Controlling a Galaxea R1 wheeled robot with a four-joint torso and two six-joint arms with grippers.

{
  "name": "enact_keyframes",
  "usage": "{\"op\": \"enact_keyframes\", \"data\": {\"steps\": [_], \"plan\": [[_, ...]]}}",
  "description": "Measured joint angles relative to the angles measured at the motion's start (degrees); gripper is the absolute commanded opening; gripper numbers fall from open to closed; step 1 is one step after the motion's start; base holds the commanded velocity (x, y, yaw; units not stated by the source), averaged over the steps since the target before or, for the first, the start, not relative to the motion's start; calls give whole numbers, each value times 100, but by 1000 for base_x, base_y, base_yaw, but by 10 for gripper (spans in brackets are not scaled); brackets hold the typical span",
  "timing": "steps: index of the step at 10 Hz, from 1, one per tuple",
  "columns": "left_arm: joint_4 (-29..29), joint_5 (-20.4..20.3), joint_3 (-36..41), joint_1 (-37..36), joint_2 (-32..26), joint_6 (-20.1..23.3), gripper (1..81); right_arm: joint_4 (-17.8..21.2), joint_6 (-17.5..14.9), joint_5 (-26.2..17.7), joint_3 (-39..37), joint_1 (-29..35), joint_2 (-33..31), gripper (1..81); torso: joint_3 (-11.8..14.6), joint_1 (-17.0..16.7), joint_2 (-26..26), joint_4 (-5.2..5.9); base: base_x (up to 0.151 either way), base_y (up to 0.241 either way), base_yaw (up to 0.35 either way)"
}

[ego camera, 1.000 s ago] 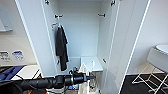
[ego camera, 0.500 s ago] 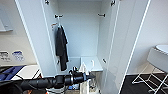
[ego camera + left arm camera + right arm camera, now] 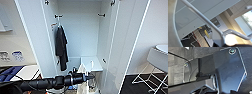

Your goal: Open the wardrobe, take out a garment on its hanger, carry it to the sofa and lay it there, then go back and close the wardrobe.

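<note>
**Hanger in my left claw, wardrobe doors wide**

I am standing before the wardrobe (image 3: 37, 37) with both doors open. My left claw (image 3: 91, 77) is reaching across near its foot, and it looks to be pinching the hanger (image 3: 205, 20), whose pale bar crosses my left wrist view. The garment (image 3: 83, 75) is hanging white below my claw, near the low shelf. The black garment (image 3: 61, 47) is hanging far left inside. To do this well, I judge I should be keeping the hanger level and the shirt off the floor and door edges. My right claw's state I cannot tell. I am reading no labels or writing anywhere.
</note>
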Motion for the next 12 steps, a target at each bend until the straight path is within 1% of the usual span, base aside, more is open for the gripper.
{"op": "enact_keyframes", "data": {"steps": [3,12], "plan": [[0,6,-35,20,-116,-5,10,2,-1,23,-2,16,-16,811,2,-2,0,0,0,0,-258],[30,72,-38,212,-22,-5,10,7,10,6,-11,-9,17,811,2,-2,0,0,0,0,-286]]}}
